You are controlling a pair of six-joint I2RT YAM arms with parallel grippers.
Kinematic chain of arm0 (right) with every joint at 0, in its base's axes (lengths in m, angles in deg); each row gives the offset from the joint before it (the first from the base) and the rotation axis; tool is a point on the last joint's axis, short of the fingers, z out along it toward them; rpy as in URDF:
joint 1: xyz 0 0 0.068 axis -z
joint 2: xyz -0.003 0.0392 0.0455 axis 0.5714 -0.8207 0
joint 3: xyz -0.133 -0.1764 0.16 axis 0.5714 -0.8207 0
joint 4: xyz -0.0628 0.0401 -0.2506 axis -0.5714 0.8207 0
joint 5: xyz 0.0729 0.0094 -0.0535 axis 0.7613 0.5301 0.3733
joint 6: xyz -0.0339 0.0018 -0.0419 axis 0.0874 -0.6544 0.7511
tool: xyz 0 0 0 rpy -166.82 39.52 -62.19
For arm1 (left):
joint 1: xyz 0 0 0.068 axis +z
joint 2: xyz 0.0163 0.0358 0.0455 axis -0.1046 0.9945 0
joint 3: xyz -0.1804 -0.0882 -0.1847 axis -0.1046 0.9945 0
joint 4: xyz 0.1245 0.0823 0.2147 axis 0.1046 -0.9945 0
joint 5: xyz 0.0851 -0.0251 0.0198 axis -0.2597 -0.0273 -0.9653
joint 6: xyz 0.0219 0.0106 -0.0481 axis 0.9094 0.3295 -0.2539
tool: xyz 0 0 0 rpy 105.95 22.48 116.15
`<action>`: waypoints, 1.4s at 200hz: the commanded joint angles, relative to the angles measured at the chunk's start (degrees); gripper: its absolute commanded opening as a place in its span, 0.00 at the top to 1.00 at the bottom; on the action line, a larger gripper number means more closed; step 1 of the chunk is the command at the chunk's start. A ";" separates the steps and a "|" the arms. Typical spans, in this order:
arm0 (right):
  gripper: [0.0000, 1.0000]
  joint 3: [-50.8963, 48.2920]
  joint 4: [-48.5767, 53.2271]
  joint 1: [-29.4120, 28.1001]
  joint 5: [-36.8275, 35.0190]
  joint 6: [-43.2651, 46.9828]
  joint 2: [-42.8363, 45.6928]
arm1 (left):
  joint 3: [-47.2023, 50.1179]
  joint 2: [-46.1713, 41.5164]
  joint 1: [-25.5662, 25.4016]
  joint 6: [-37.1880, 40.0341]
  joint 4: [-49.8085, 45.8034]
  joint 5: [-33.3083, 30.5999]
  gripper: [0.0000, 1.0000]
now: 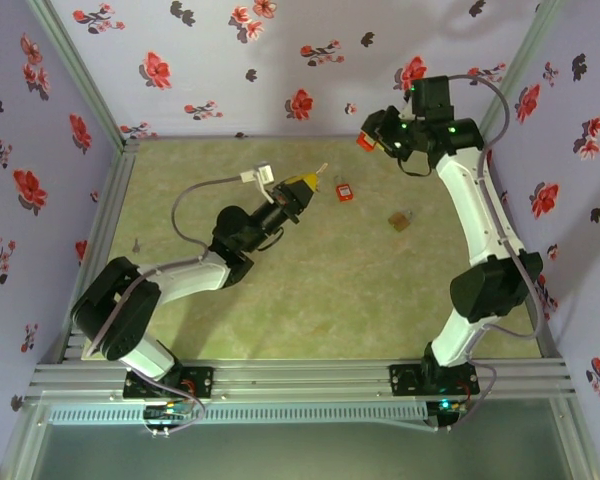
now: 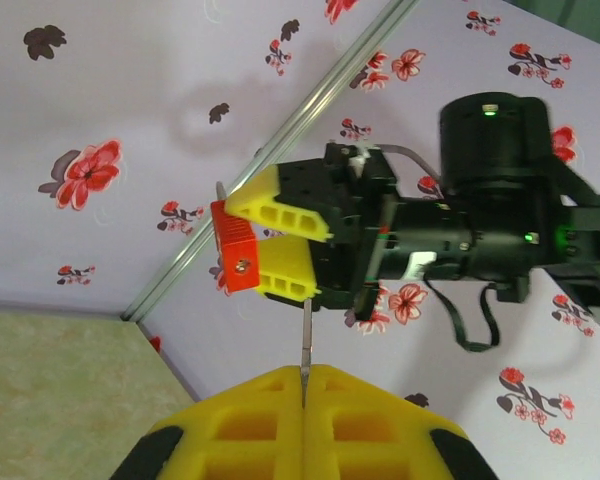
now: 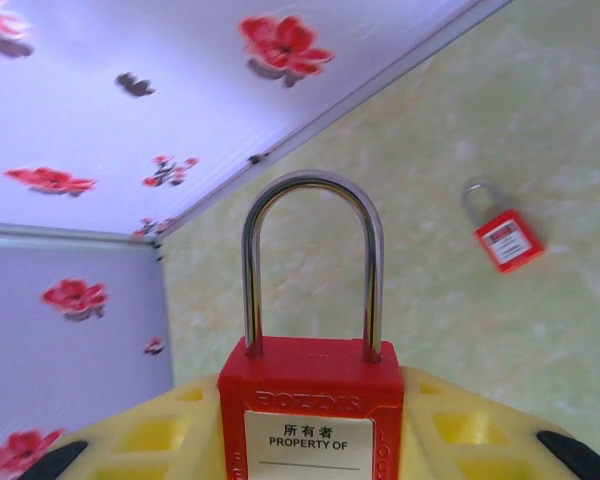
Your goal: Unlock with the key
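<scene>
My left gripper (image 1: 302, 186) is shut on a thin metal key (image 1: 321, 171). In the left wrist view the key blade (image 2: 306, 335) sticks straight up from between the closed yellow fingers (image 2: 250, 420). It points toward a red padlock (image 2: 236, 257) and stops short of it. My right gripper (image 1: 372, 136) is shut on that red padlock (image 1: 363, 142), holding it above the back of the mat. In the right wrist view, the padlock body (image 3: 310, 405) sits between the yellow fingers (image 3: 460, 430). Its steel shackle (image 3: 312, 190) is closed and stands upright.
A second red padlock (image 1: 345, 191) (image 3: 506, 238) lies on the green mat between the two grippers. A small brown object (image 1: 400, 221) lies to its right. Floral walls close in at the back and sides, with an aluminium corner post (image 2: 280, 160) behind the right gripper.
</scene>
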 commanded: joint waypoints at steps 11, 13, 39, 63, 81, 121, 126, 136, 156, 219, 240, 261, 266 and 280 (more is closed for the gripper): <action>0.92 -2.07 -1.41 -3.50 2.19 -4.84 3.16 | -2.70 1.50 -0.37 -1.77 1.34 -2.66 1.00; 0.92 -2.46 -1.69 -3.70 2.14 -5.12 3.48 | -2.68 1.57 -0.36 -1.78 1.36 -2.75 1.00; 0.93 -7.68 -5.68 -5.53 1.08 -8.30 6.81 | -3.19 1.71 -0.57 -2.45 0.77 -2.59 1.00; 0.94 -9.75 -6.64 -6.44 0.19 -9.90 7.80 | -2.87 1.56 -1.38 -2.15 -0.47 -3.05 1.00; 0.94 -10.06 -7.35 -7.51 -0.35 -10.60 8.15 | -2.26 1.28 -1.94 -2.11 -1.60 -4.13 1.00; 0.94 -11.17 -7.95 -8.90 -2.05 -11.17 9.13 | -2.14 0.76 -2.37 -3.37 -4.36 -4.97 1.00; 0.94 -11.13 -7.96 -9.13 -2.17 -11.17 9.18 | -2.15 0.67 -2.50 -3.29 -4.67 -5.05 1.00; 0.94 -11.02 -7.79 -9.60 -2.38 -11.15 9.09 | -2.24 0.74 -2.62 -3.28 -4.81 -5.38 1.00; 0.94 -11.02 -7.73 -10.22 -2.43 -11.15 9.22 | -2.02 0.85 -2.73 -3.36 -4.86 -6.24 1.00; 0.95 -12.08 -8.40 -11.42 -2.25 -11.48 9.79 | -1.63 0.94 -2.86 -3.27 -5.00 -7.89 1.00; 0.95 -12.12 -8.58 -11.60 -2.10 -11.56 9.63 | -1.63 1.02 -2.82 -3.29 -5.06 -8.30 1.00; 0.95 -12.25 -8.87 -11.98 -1.96 -11.64 9.81 | -1.48 0.88 -2.83 -3.29 -5.74 -9.14 1.00; 0.95 -12.34 -8.86 -12.07 -2.03 -11.74 9.75 | -1.53 0.93 -2.83 -3.28 -5.73 -9.36 1.00; 0.95 -12.52 -8.93 -12.58 -2.03 -11.73 9.70 | -1.69 1.04 -2.84 -3.44 -5.78 -9.75 1.00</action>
